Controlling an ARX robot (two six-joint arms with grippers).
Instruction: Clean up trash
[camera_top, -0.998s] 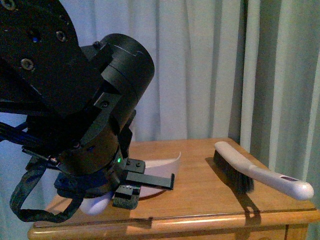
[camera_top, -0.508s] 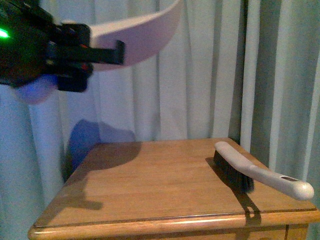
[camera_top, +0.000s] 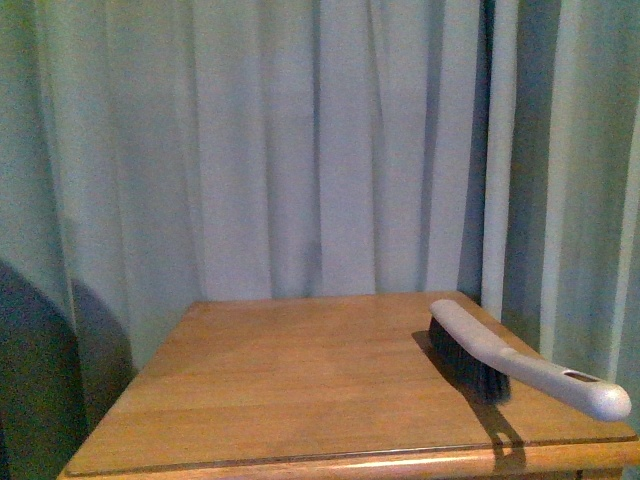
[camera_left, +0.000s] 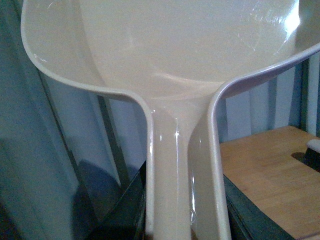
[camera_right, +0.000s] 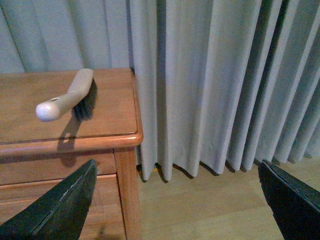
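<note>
Along the right table (camera_top: 280, 390) edge lies a brush (camera_top: 500, 360), left pincer (camera_left: 182, 217) gripping dustpan (camera_left: 165, 50)

dustpan (camera_left: 165, 50) rim cropped | brush (camera_left: 314, 152) mostly cropped | right hand (camera_right: 176, 167) fingers half cropped

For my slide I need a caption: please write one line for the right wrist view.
Open right gripper hangs beside the wooden cabinet, on which a white brush lies, with a grey curtain behind.
</note>
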